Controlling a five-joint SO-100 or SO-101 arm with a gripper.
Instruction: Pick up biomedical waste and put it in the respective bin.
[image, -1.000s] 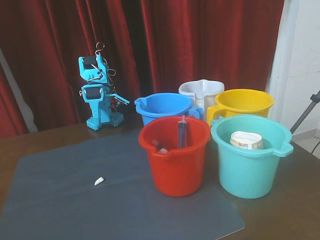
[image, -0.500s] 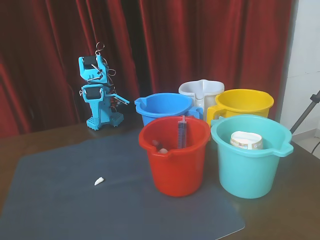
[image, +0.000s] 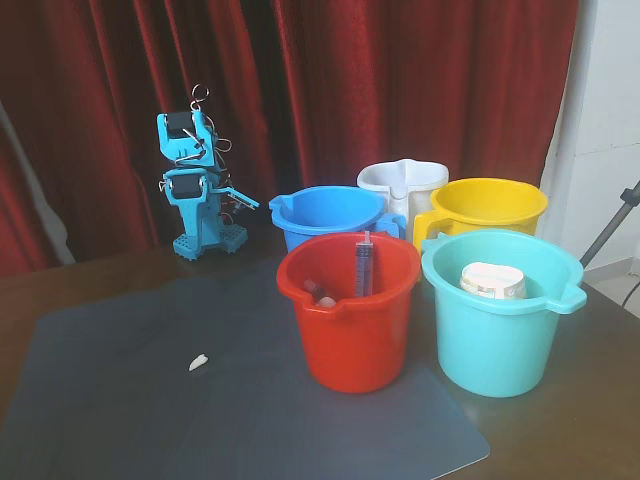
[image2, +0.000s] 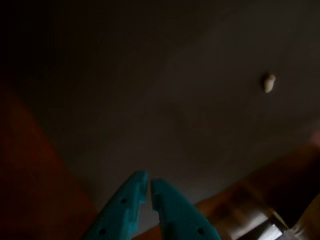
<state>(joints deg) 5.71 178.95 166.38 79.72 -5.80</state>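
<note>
The biomedical waste (image: 199, 362) is a tiny off-white tooth-like piece lying on the grey mat at the left front; it also shows in the wrist view (image2: 269, 83) at the upper right, blurred. The yellow bin (image: 488, 207) stands at the back right, behind the teal bucket. The blue arm is folded up at the back left, and my gripper (image: 252, 203) is far from the piece. In the wrist view my gripper (image2: 149, 183) enters from the bottom edge, its teal fingers almost touching, with nothing between them.
A red bucket (image: 350, 345) with an upright syringe (image: 364, 264) stands mid-table. A teal bucket (image: 497, 335) holds a wide white roll (image: 493, 281). A blue bucket (image: 327, 212) and a white bucket (image: 402, 180) stand behind. The grey mat (image: 140, 420) covers the front left.
</note>
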